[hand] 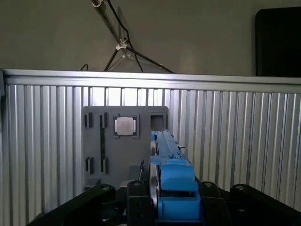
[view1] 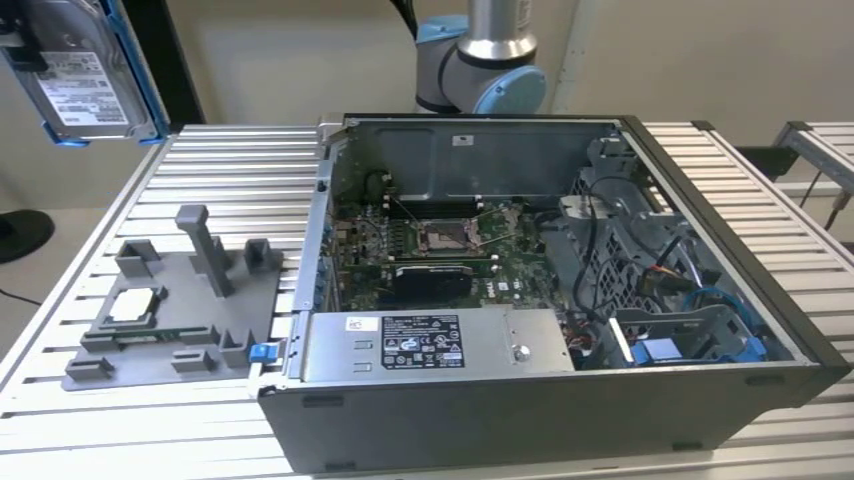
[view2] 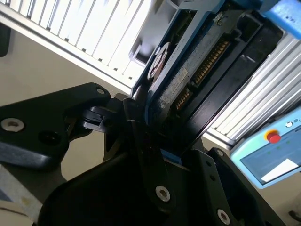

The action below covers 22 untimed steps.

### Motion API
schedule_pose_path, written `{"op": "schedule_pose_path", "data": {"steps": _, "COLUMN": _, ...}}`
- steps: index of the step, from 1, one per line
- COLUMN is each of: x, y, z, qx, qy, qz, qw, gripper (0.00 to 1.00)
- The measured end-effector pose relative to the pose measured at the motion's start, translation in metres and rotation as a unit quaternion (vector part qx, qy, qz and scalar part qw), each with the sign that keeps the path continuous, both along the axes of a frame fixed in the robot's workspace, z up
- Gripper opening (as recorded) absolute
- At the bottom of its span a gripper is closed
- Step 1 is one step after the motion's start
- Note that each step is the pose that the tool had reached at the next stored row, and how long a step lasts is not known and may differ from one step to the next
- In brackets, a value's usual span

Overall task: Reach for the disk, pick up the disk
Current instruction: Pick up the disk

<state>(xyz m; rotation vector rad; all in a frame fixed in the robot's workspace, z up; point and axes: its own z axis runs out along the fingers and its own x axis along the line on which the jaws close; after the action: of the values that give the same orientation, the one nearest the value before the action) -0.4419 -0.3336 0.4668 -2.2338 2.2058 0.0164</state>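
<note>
Disk (view1: 83, 90), silver with white label and blue rails, held aloft at the exterior view's upper left, gripper (hand: 173, 195) fingers clamped on its sides, over ribbed table (view1: 214, 170), grey fixture tray (view1: 200, 312), open computer case (view1: 534, 410) beside.

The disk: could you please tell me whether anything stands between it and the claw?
Nothing visible does: the claw is shut on the disk, holding it in the air above the slatted table.

The black gripper (hand: 172, 197) is clamped on the flat silver blue-railed disk (view1: 87, 80), held high; the arm's silver-and-blue joint (view1: 478, 60) stands upright.
</note>
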Motion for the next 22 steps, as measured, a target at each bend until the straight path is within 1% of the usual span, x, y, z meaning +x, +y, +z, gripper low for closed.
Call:
{"op": "schedule_pose_path", "data": {"steps": 5, "x": 0.007, "y": 0.0000, "z": 0.0000, "qx": 0.0000, "qy": 0.0000, "qz": 0.000, "qw": 1.0000, "gripper": 0.00}}
{"op": "schedule_pose_path", "data": {"steps": 8, "x": 0.010, "y": 0.0001, "z": -0.0001, "qx": 0.0000, "qy": -0.0001, "qz": 0.000, "qw": 1.0000, "gripper": 0.00}}
{"op": "schedule_pose_path", "data": {"steps": 19, "x": 0.011, "y": 0.0000, "z": 0.0000, "qx": 0.0000, "qy": 0.0000, "qz": 0.000, "qw": 1.0000, "gripper": 0.00}}
{"op": "schedule_pose_path", "data": {"steps": 22, "x": 0.012, "y": -0.0001, "z": 0.0000, "qx": 0.0000, "qy": 0.0000, "qz": 0.000, "qw": 1.0000, "gripper": 0.00}}
